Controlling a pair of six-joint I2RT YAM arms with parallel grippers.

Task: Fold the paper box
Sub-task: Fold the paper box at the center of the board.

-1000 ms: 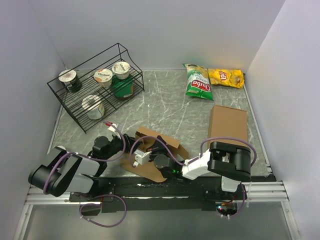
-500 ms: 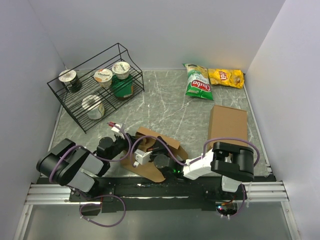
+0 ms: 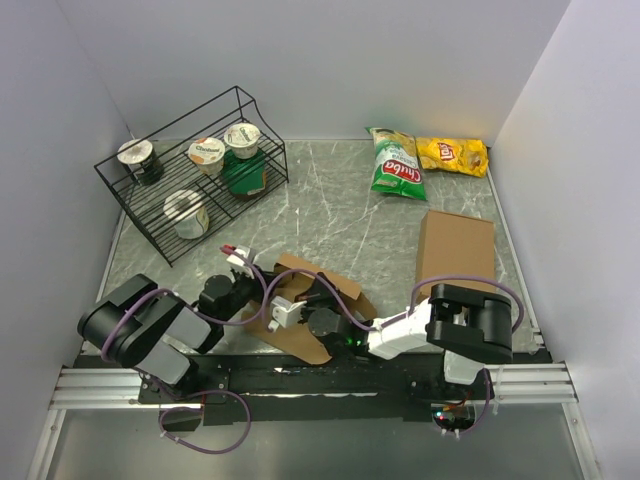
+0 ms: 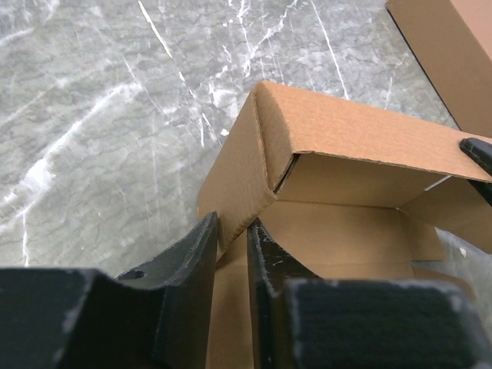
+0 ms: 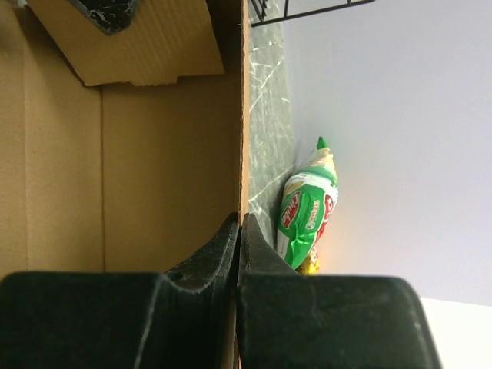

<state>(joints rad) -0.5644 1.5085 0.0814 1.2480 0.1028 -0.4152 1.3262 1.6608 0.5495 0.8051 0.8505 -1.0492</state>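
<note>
From above, cables point(image 3: 338, 288) and the right arm point(image 3: 400, 335) covered the middle of the box point(image 3: 298, 343). The left end effector's point(image 3: 258, 303) tips were too small to make out. The left wrist view cut off the box at its right edge and the slab point(image 4: 453, 46) at its corner. The right wrist view cropped the rack point(image 5: 307, 9) at the top, and the yellow bag point(image 5: 307, 267) lay mostly behind the green bag point(image 5: 304, 211).

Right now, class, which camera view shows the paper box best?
Left wrist: the paper box fills it, folded corner and flaps clear. Top external shows it small and partly covered; right wrist, only inner panels.
</note>
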